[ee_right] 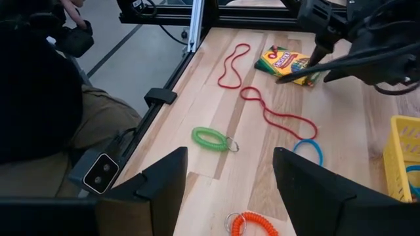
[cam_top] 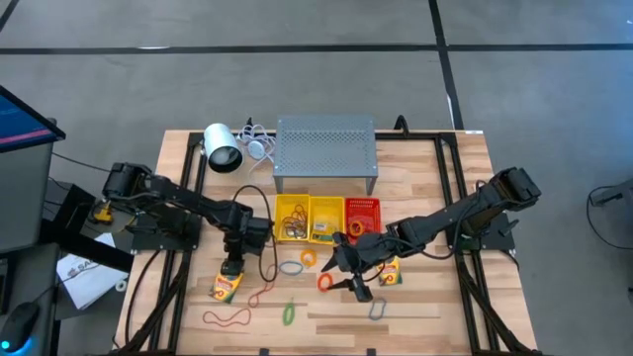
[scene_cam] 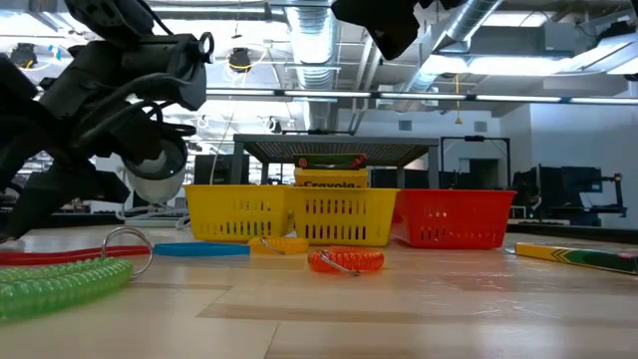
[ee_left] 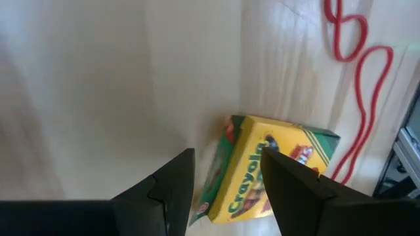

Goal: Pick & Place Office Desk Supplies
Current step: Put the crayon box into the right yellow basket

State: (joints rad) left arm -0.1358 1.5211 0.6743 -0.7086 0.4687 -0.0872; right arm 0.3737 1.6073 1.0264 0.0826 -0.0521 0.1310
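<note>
Left gripper (cam_top: 230, 268), jaws spread, poised over crayon box (cam_top: 226, 287) at lower left of tabletop (cam_top: 415, 307); right gripper (cam_top: 354, 288), jaws parted, beside orange coil ring (cam_top: 324, 282) at center.

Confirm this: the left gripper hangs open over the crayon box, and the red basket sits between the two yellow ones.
Wrong about the baskets. In the high view the red basket is at the right end, beside the yellow baskets. The left gripper does hang open over the crayon box.
</note>
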